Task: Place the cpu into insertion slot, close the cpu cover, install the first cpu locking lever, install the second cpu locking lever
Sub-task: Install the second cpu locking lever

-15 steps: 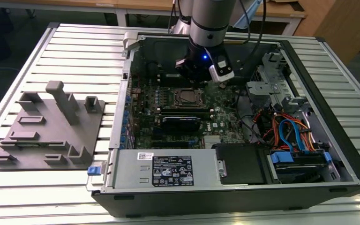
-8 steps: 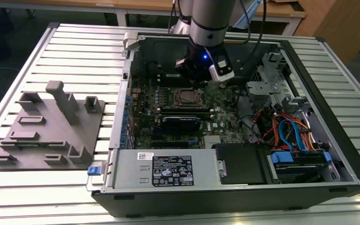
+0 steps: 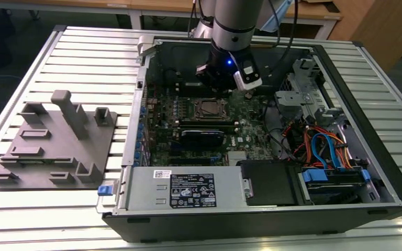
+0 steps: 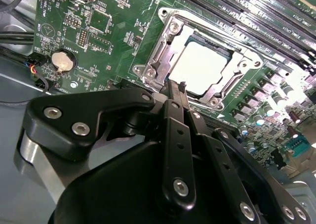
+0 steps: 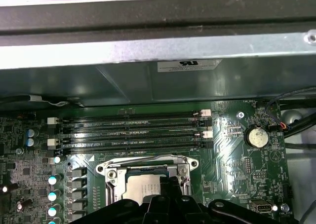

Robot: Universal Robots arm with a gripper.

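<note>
The cpu (image 4: 202,66) lies flat in the socket on the green motherboard, its pale metal top showing through the window of the cpu cover (image 4: 160,49). The cover is down over it as a silver frame. In the first wrist view the cpu (image 5: 144,188) and cover (image 5: 111,174) sit just beyond the finger tips. My gripper (image 4: 176,87) is shut, its black tips together at the socket's edge, right by the frame. I cannot tell whether a locking lever is under them. In the exterior view the gripper (image 3: 219,86) hangs over the far side of the socket (image 3: 208,109).
Black memory slots (image 5: 131,130) run beside the socket, and a coin battery (image 5: 256,135) sits nearby. The case wall (image 5: 148,51) rises close behind. A drive cage and coloured cables (image 3: 326,146) fill the exterior view's right, and a grey fixture (image 3: 54,141) stands on the slatted table.
</note>
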